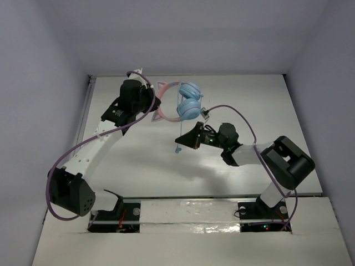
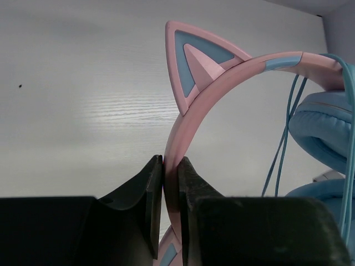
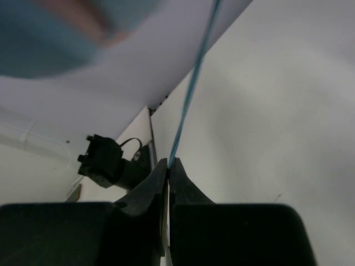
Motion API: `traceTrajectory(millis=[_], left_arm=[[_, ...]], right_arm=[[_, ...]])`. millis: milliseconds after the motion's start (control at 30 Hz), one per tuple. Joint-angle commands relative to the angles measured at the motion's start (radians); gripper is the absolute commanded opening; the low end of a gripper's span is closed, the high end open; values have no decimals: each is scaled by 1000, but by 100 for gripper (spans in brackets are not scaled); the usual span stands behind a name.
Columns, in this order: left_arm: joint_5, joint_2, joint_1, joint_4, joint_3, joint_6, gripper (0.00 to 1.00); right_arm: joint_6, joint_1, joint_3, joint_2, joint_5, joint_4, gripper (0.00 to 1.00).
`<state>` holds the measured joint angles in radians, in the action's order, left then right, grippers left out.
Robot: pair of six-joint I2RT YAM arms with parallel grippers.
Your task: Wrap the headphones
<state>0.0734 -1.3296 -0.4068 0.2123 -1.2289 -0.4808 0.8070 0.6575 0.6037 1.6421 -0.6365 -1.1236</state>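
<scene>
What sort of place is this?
Probably a lab's robot test bench: a white table boxed in by blank walls, left arm and right arm bolted at its near edge, holding headphones.

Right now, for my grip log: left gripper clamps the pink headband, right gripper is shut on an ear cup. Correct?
No. The right gripper is shut on the thin light blue cord instead, as the right wrist view shows. The left gripper does clamp the pink headband.

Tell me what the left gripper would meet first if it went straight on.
Probably the white table: beyond the headphones clamped in the left gripper nothing else shows ahead. Depth is unclear.
</scene>
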Motion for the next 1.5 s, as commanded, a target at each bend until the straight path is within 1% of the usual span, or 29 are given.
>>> traceTrajectory(millis=[0, 33, 100, 167, 200, 233, 267, 300, 367, 400, 467, 533, 600, 633, 700, 800, 867, 900, 967, 1033, 1067, 1100, 1167, 1233, 1300, 1333, 1400, 1467], left_arm=[[-147, 20, -33, -233, 17, -105, 0], [-200, 14, -33, -243, 32, -110, 0], [-237, 9, -58, -267, 49, -117, 0], [-291, -2, -70, -287, 72, -120, 0], [-303, -8, -84, -292, 77, -119, 0], [-338, -23, -84, -294, 80, -114, 0], [-359, -29, -99, -297, 89, -111, 0], [-372, -29, -99, -303, 97, -111, 0], [-403, -48, -122, -327, 133, -116, 0], [-406, -51, -122, -341, 149, -120, 0], [-419, -57, -122, -372, 190, -146, 0], [-429, -66, -122, -375, 197, -165, 0], [-445, -65, -122, -367, 190, -180, 0], [-474, -63, -122, -349, 178, -189, 0], [-483, -57, -100, -326, 155, -212, 0], [-507, -54, -99, -315, 129, -226, 0], [-526, -51, -99, -303, 131, -280, 0], [-531, -42, -99, -316, 141, -303, 0], [-543, -16, -99, -330, 172, -398, 0], [-570, 12, -99, -340, 190, -461, 0], [-586, 16, -99, -341, 200, -511, 0], [-606, 18, -99, -332, 198, -531, 0], [-658, 10, -99, -323, 194, -558, 0], [-708, -16, -99, -275, 165, -585, 0], [-753, -19, -139, -272, 132, -555, 0], [-815, -26, -156, -266, 117, -544, 0], [-850, -45, -179, -219, 65, -521, 0], [-879, -68, -190, -193, 51, -501, 0]], right_arm=[[102, 50, -7, -22, -83, -87, 0], [115, 63, -10, -22, -84, -116, 0], [168, 63, -30, -16, -83, -157, 0], [222, 63, -45, -4, -86, -263, 0], [283, 63, -53, 19, -89, -300, 0], [319, 63, -58, 34, -94, -388, 0], [352, 63, -61, 50, -97, -439, 0], [429, 63, -62, 68, -82, -479, 0], [524, 63, -58, 146, -65, -634, 0], [631, 63, -56, 177, -37, -689, 0], [662, 88, -27, 211, -9, -690, 0], [658, 108, -12, 205, 8, -690, 0], [652, 119, -16, 161, 24, -690, 0], [646, 119, -22, 138, 34, -688, 0], [630, 119, -59, 62, 70, -686, 0], [597, 119, -67, 6, 98, -630, 0], [578, 119, -59, -2, 118, -575, 0], [560, 119, -53, -2, 154, -562, 0], [528, 119, -39, -7, 210, -480, 0], [450, 128, -6, -27, 288, -370, 0], [419, 128, 1, -37, 323, -334, 0], [362, 137, 8, -48, 383, -311, 0], [321, 148, 11, -73, 438, -300, 0], [276, 174, 8, -80, 515, -323, 0], [224, 185, 33, -68, 534, -320, 0], [206, 201, 47, -64, 549, -294, 0], [151, 212, 82, -51, 570, -268, 0], [120, 224, 108, -54, 589, -185, 0]])
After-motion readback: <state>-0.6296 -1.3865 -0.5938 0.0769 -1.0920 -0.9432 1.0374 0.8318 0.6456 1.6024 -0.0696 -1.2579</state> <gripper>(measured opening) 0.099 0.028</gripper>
